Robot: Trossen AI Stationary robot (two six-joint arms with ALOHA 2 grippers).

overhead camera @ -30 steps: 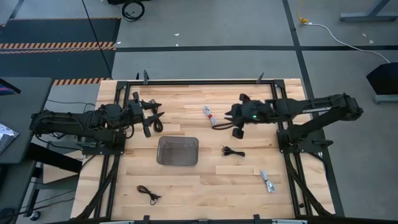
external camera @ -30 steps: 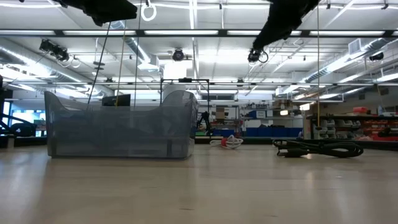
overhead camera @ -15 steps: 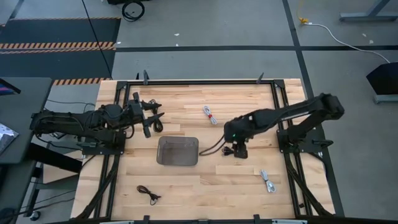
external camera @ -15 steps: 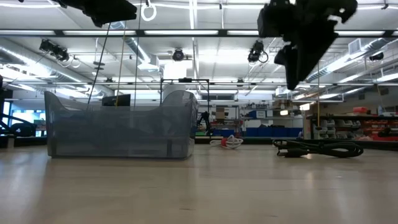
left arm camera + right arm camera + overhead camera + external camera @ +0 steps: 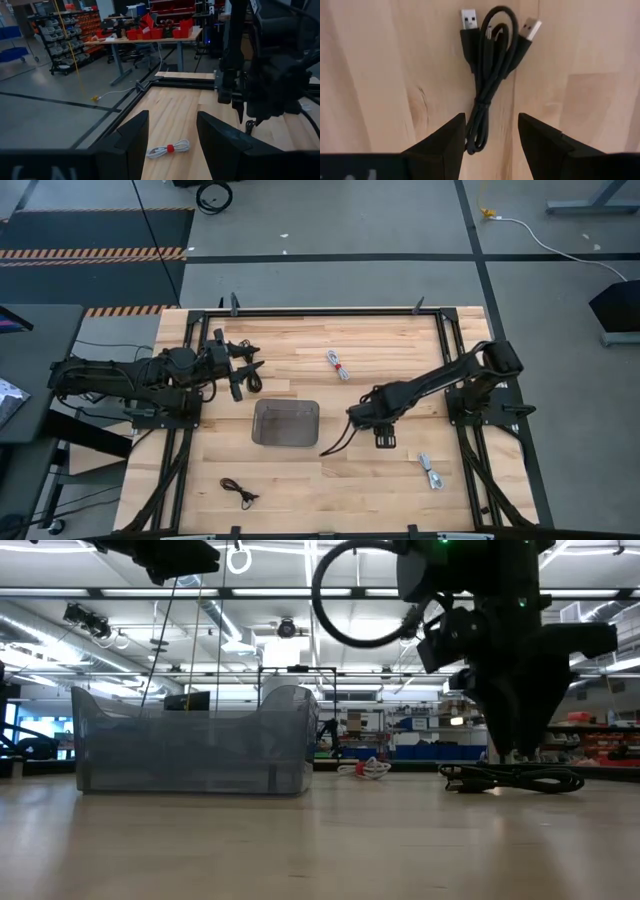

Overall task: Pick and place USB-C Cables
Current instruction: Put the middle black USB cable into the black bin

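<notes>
My right gripper (image 5: 490, 146) is open and points down over a black bundled cable (image 5: 489, 75) that lies flat on the wood. Its fingers stand on either side of the bundle's looped end without touching it. The low view shows this gripper (image 5: 515, 750) just above that cable (image 5: 512, 778), to the right of the grey tray (image 5: 286, 423). A white cable with a red tie (image 5: 337, 365) lies toward the far edge. Another white-grey cable (image 5: 430, 472) and a second black one (image 5: 238, 491) lie near the near edge. My left gripper (image 5: 245, 370) waits open at the left.
The translucent grey tray (image 5: 190, 740) stands mid-table, left of my right gripper. A loop of the right arm's own wire (image 5: 335, 442) hangs between the gripper and the tray. Black frame rails (image 5: 330, 312) border the tabletop. Bare wood lies between the tray and the near edge.
My right gripper has swung from near the far-side white cable toward the table's near edge. It has tipped to point down and dropped over the black cable beside the tray. Nothing on the table has moved.
</notes>
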